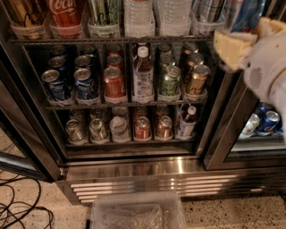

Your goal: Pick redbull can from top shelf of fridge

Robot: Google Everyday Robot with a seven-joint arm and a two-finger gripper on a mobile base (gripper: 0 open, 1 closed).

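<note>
The claw (250, 36) sits at the upper right, in front of the dark door frame of the fridge (134, 172). Its yellow-padded fingers (230, 47) are closed on the redbull can (248, 15) — held upright between them, just right of the top shelf (111, 40), clear of its trays.

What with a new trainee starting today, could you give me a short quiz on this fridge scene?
1. True or false: the gripper is at the upper right, level with the top shelf.
2. What sits on the floor before the fridge? A. a clear plastic bin B. a stool C. a cardboard box
3. Fill in: the Coca-Cola can stands on the ___ shelf.
Key: 1 true; 2 A; 3 top.
</note>
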